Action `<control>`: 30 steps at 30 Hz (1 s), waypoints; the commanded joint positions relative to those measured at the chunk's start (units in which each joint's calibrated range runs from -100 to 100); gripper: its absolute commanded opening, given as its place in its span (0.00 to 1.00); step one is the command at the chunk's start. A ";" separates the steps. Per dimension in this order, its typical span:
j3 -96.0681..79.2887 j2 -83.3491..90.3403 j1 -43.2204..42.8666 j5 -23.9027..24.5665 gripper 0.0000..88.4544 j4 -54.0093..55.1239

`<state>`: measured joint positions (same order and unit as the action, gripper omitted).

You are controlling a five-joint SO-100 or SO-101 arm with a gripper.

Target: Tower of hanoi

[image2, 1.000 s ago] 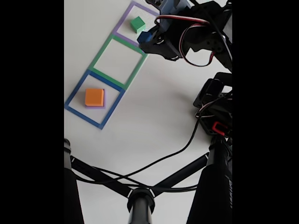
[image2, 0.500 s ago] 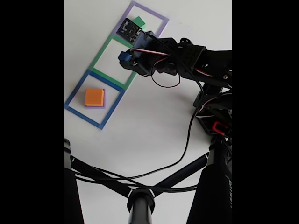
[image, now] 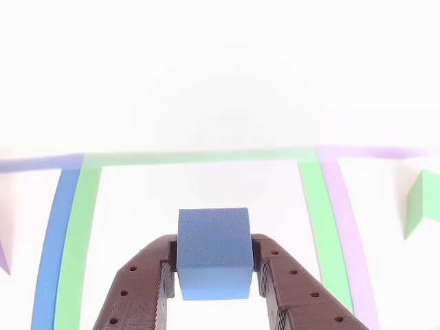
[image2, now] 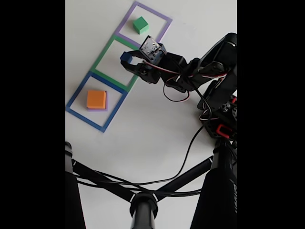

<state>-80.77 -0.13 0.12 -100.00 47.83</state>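
Matte blue cube (image: 213, 253) is clamped between the dark perforated gripper (image: 213, 275) fingers, which press on both side faces. In the fixed view the blue cube (image2: 126, 57) hangs over the right part of the green strip-outline square (image2: 100, 61), the middle one of three; whether it touches the table I can't tell.

Change: a second ago the gripper sat at the purple strip-outline square (image2: 164, 18) beside the matte green cube (image2: 140, 24); half a second ago it was mid-swing with blue in its grip; now it's over the green square. Green cube hasn't moved. I read this as a transfer of blue from the purple square to the middle one, now in its placing phase.

Matte orange cube (image2: 96, 98) sits stacked on the matte purple cube (image2: 105, 108) in the blue strip-outline square (image2: 76, 93), well apart from the gripper.

Room: the wrist-side view shows bare white table (image: 206, 185) inside the green outline ahead of the cube, with strips left, right and far. Nothing obstructs a straight drop. In the fixed view the arm's red-and-black wiring (image2: 174, 93) trails right of the squares, off the landing spot. Tripod legs (image2: 105, 183) and a black cable (image2: 186, 152) lie near the bottom, well away.
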 commanded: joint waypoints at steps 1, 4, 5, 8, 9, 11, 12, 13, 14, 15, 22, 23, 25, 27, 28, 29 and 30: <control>2.31 -6.78 0.45 0.00 0.06 8.60; 4.49 -12.11 0.45 0.00 0.06 12.41; 5.40 -13.48 0.26 0.00 0.06 12.98; 7.95 -17.03 -0.31 0.00 0.07 14.35; 8.77 -18.00 -0.51 0.00 0.07 14.52; 10.22 -19.61 -0.79 0.00 0.07 14.68; 10.77 -20.34 -0.89 0.00 0.08 14.84; 11.04 -20.91 -0.89 0.00 0.10 15.08; 11.22 -21.39 -0.89 0.00 0.12 15.32; 11.22 -21.71 -0.89 0.00 0.14 15.49; 9.86 -23.09 -0.79 0.00 0.26 17.35; 9.67 -23.09 -0.79 0.00 0.28 17.83; 9.22 -22.52 -0.79 0.00 0.30 18.16; 8.67 -20.91 -0.41 0.00 0.32 17.83; 8.13 -19.61 -0.22 0.00 0.32 17.19; 7.13 -17.43 -0.03 0.00 0.33 16.22; 6.13 -15.17 0.07 0.00 0.33 15.00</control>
<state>-72.41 -23.09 -0.04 -100.00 64.53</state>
